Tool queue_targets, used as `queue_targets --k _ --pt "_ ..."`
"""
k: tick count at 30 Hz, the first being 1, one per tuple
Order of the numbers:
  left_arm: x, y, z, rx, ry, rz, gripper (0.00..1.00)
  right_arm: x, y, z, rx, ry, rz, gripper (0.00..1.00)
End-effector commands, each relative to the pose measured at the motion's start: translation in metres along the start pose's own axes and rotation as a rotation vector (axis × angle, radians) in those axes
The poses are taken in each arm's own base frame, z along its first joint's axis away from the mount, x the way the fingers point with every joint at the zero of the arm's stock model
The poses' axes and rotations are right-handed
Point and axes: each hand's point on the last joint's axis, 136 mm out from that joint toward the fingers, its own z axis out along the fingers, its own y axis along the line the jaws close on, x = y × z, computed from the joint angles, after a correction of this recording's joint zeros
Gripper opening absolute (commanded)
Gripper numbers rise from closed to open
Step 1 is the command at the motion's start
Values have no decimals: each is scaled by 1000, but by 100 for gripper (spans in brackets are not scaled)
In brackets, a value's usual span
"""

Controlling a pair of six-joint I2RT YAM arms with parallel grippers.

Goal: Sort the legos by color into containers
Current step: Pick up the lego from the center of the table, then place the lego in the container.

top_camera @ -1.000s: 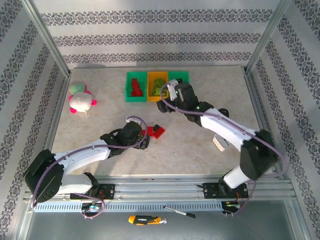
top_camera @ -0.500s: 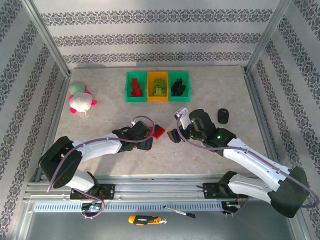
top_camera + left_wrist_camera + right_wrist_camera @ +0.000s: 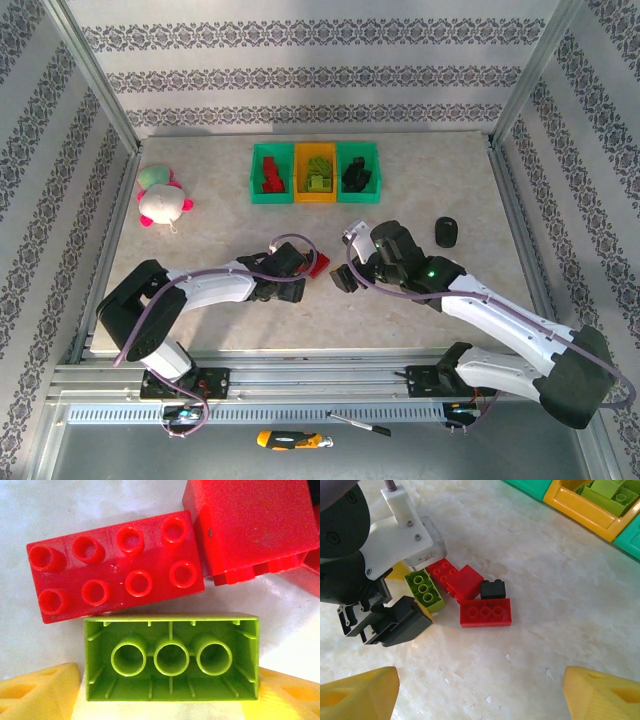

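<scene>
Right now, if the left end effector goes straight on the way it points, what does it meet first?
The left end effector would first meet the upside-down lime green brick, lying between its fingertips. A red brick, studs up, sits just beyond. How near is unclear.

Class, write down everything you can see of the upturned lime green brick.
The green brick is glossy lime plastic, rectangular, lying studs-down on the table, its hollow underside with three round tubes and thin ribs facing up. One long side sits right beside a red brick; yellow fingers of the left gripper flank its short ends.
</scene>
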Motion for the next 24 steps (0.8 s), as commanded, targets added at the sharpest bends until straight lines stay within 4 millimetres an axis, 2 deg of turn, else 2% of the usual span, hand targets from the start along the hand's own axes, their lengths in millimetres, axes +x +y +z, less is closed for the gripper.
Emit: queue_targets --k 1,4,8,12,17,24 --pt "-4 -15 0 44 4 8 74 -1 5 -6 -17 -16 -5 85" --pt "-8 -16 -6 53 -8 4 63 -3 7 -11 -25 -22 -9 85" --pt "-20 -17 -23 54 -30 1 62 -8 10 -19 -36 -46 -13 85" --pt "-45 -20 -46 61 -100 10 62 -18 13 -25 -43 -75 -18 85" --pt "-95 -28 -62 60 -187 47 62 -30 13 -26 -43 -98 -35 85" --pt "-177 -30 -57 53 -293 45 63 -36 7 -31 -7 -134 -34 85"
